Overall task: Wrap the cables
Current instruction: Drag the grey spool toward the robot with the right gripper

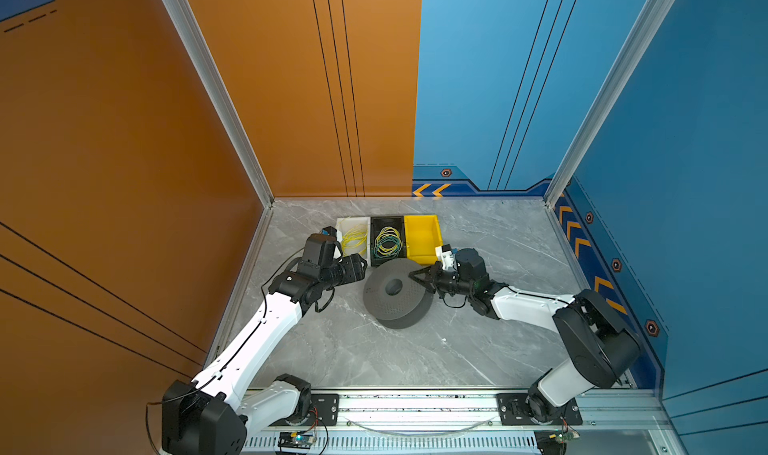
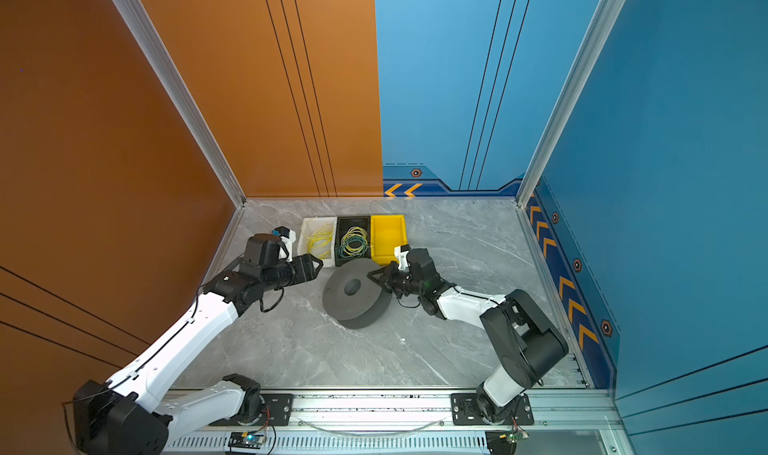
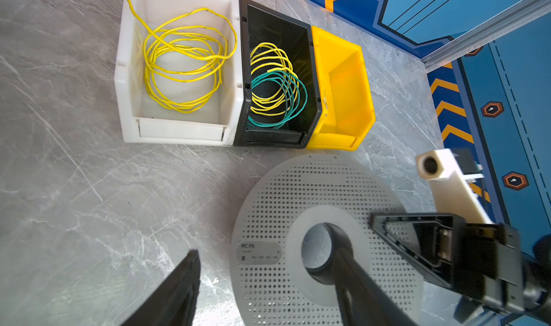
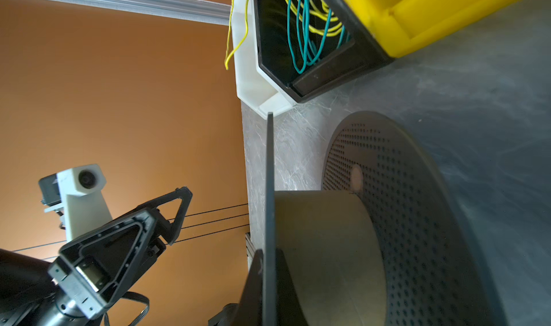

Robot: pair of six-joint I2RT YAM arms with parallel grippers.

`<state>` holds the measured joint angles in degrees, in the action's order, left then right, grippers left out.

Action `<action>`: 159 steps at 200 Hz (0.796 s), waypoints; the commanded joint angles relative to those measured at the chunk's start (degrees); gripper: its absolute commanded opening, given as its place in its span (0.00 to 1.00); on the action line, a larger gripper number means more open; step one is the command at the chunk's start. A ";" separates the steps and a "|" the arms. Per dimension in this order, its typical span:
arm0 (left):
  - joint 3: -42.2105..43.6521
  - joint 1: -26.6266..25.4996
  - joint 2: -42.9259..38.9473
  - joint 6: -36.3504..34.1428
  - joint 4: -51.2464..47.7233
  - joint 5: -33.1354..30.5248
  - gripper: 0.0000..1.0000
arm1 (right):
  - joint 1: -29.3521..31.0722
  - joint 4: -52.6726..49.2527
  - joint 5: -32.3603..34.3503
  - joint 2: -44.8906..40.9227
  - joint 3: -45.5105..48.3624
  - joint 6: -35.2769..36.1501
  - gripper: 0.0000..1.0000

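The teal-green cable (image 3: 299, 104) lies coiled with yellow wire (image 3: 268, 50) in the black bin (image 3: 269, 137) at the back of the counter (image 1: 478, 349), touched by neither set of jaws. The right jaws pinch the upper flange rim of the grey spool (image 3: 268, 196) in front of that bin. The left jaws stand spread beside the spool.

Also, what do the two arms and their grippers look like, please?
Both arms look alike: the left arm and the right arm have white shells on the long links and black joints. A thin black cord runs along each. The left gripper and the right gripper are black, with hollow triangular fingers. A white camera mount sits on each wrist.
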<state>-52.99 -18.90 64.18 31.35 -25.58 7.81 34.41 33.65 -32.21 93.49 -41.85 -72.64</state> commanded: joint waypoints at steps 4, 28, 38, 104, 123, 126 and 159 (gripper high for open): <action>1.16 0.67 -1.09 -0.59 -2.54 1.09 0.72 | 0.70 13.84 0.02 1.84 0.89 -2.51 0.00; 1.39 1.05 -0.95 -0.77 -2.60 0.96 0.71 | 0.48 16.30 0.06 4.76 2.74 -2.06 0.00; 1.33 1.14 -0.52 -0.78 -2.62 1.15 0.71 | 0.21 17.75 0.04 5.86 3.57 -2.32 0.00; 1.51 0.71 1.21 -0.53 -2.62 2.78 0.70 | -0.29 21.03 -0.49 9.72 7.77 -1.34 0.03; 1.83 0.14 1.16 -0.41 -2.54 2.60 0.70 | -0.36 21.11 -0.45 10.55 8.46 -0.31 0.07; 1.84 0.02 1.19 -0.39 -2.54 2.52 0.70 | -0.37 21.11 -0.35 10.71 8.55 -0.21 0.08; 2.38 -1.24 1.30 -0.37 -2.80 1.46 0.70 | -0.25 19.82 -0.05 10.93 9.21 1.58 0.18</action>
<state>-51.83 -19.07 65.36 31.35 -26.89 9.30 34.26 55.90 -32.67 103.48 -34.09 -73.97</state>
